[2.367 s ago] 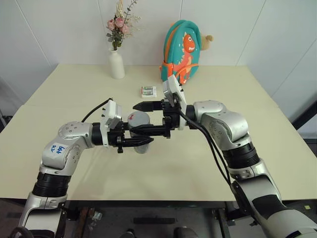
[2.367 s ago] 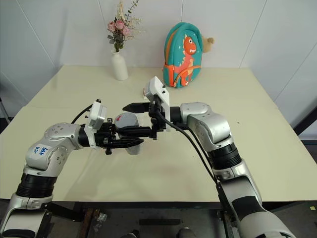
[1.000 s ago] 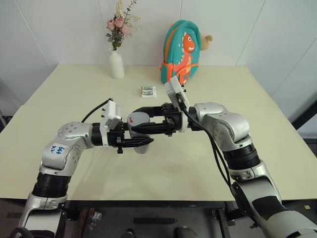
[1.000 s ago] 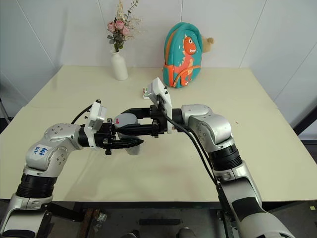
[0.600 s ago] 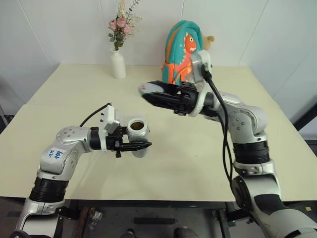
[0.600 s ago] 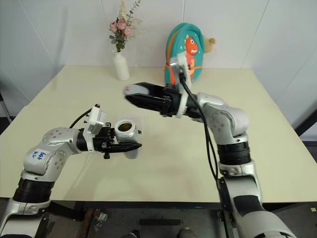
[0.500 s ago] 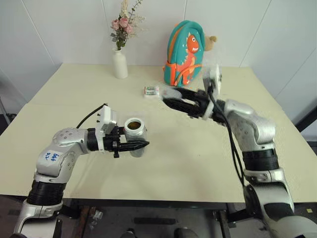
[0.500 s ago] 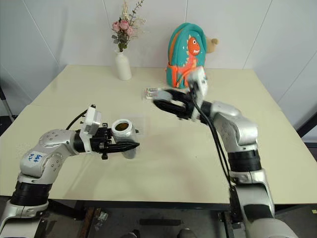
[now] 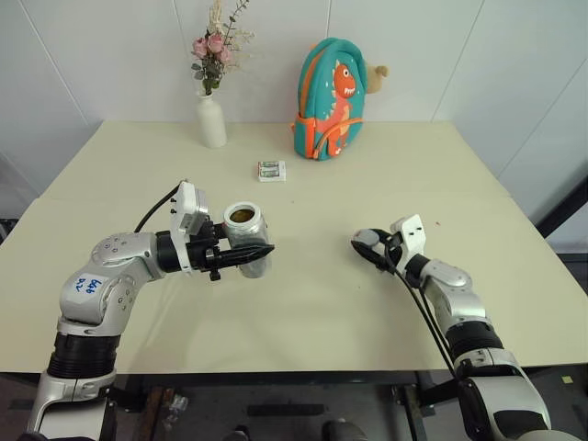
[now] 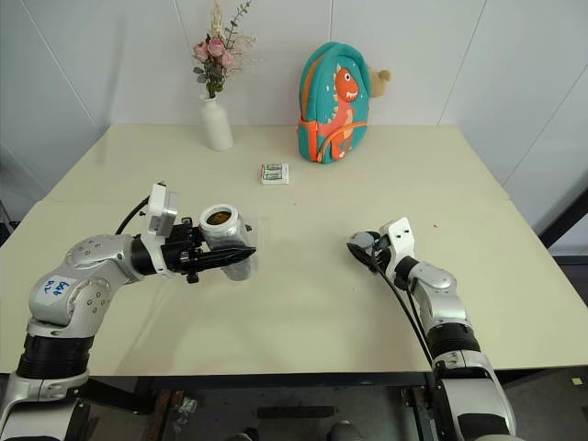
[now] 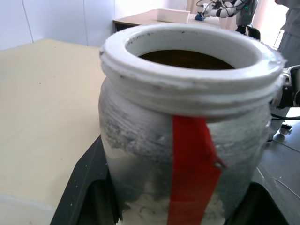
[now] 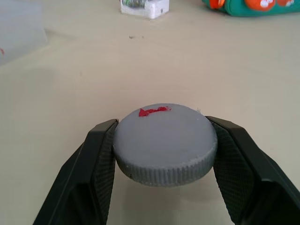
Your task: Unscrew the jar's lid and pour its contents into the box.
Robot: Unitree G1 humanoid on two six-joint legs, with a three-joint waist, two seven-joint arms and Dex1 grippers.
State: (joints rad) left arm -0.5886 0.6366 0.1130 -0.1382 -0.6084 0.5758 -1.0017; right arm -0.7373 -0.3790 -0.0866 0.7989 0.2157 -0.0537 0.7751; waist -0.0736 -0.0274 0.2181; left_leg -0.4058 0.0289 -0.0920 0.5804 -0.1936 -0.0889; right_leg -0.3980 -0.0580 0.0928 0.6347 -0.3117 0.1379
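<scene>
My left gripper (image 9: 258, 245) is shut on the jar (image 9: 246, 237), holding it upright above the table at left of centre. The jar (image 11: 187, 140) has a red label strip, and its mouth is uncovered with the brown contents (image 11: 187, 58) showing inside. Low over the table on the right, my right gripper (image 9: 362, 244) is shut on the round grey lid (image 12: 165, 136), which bears a red mark and sits between both pads. A corner of the translucent box (image 12: 21, 35) lies on the table far beyond the lid.
A white vase of flowers (image 9: 210, 119) and a teal dinosaur backpack (image 9: 329, 101) stand along the back edge. A small green-and-white packet (image 9: 271, 170) lies in front of them. Bare tabletop (image 9: 312, 294) spreads between the two grippers.
My right gripper has pulled the lid off the jar, then swung right and down to just above the table. The jar stays in my left gripper, now uncovered.
</scene>
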